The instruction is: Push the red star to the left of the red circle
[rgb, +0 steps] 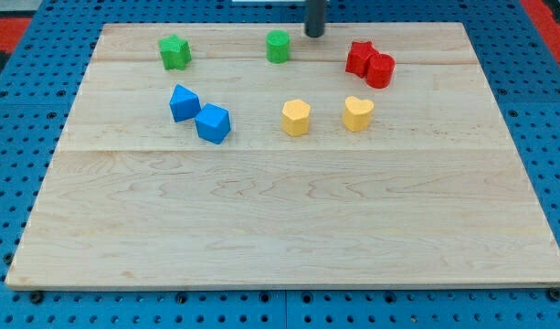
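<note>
- Red star (pixel 358 56) touches red circle (pixel 380 70) at upper right, already on its left.
- The tip (pixel 313 35), bare, holds nothing, top centre; little remains.

Red star (pixel 359 57) sits flat, touching red circle (pixel 380 70) on circle's upper-left; both near board's top-right.

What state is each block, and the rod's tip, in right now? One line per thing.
red star: touching the red circle, on its left
red circle: flat
green star: alone
green circle: alone
blue blocks: touching
yellow hexagon: alone
yellow heart: alone
my tip: touching nothing
</note>
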`<state>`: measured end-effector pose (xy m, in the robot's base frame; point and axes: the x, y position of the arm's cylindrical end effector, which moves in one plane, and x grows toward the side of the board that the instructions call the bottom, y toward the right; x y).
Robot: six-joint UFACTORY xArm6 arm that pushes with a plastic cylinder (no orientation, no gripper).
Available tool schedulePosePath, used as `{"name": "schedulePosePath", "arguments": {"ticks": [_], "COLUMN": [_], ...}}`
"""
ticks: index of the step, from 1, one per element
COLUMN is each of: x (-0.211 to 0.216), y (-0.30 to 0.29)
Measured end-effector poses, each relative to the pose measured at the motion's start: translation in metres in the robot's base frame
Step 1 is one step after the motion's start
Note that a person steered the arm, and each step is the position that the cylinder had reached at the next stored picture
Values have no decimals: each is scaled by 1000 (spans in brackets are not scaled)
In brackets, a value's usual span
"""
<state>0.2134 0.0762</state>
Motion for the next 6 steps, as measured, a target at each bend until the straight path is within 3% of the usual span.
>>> {"name": "schedulePosePath", "arguments": {"ticks": [1, 3, 6], "x": [23, 37, 91], "y": [35, 36, -34]}}
